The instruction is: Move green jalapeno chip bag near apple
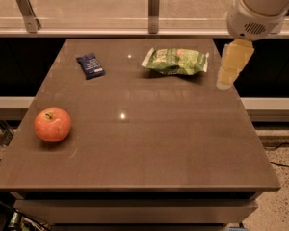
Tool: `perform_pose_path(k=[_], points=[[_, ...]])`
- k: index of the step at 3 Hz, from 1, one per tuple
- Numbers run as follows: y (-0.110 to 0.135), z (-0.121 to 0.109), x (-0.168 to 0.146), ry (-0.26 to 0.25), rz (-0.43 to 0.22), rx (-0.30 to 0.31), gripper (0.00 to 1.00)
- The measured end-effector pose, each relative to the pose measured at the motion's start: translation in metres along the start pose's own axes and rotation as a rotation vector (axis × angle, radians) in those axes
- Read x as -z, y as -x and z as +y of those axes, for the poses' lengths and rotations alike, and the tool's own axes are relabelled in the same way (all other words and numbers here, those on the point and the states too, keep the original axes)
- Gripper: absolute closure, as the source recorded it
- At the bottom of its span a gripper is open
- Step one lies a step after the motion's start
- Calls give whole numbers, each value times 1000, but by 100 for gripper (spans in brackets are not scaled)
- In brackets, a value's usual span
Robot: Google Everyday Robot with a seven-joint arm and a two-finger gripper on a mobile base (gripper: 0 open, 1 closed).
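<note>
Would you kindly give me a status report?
End effector hovering right of crinkly light-green foil chip bag, not touching. Round red-orange apple front left. Small dark-blue packet off the path.

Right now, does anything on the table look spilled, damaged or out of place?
Nothing stands out. The green jalapeno chip bag lies flat at the far side, the apple sits upright near-left, the dark-blue packet far-left. The gripper hangs just right of the bag.
</note>
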State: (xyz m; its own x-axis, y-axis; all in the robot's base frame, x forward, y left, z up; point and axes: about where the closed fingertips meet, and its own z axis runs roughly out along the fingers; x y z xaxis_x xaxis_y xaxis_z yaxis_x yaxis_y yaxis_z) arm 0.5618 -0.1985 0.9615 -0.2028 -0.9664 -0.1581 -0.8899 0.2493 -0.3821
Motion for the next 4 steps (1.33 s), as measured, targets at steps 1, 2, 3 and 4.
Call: perform_pose_path(k=[1,2,3,4], points=[[2,-20,-15,-7,-23,-2,0],[6,-32,-33,2,-70,-4,0],[13,-35,-58,38,-121,-8,0],[21,-37,-82,72,-155,-6,0]])
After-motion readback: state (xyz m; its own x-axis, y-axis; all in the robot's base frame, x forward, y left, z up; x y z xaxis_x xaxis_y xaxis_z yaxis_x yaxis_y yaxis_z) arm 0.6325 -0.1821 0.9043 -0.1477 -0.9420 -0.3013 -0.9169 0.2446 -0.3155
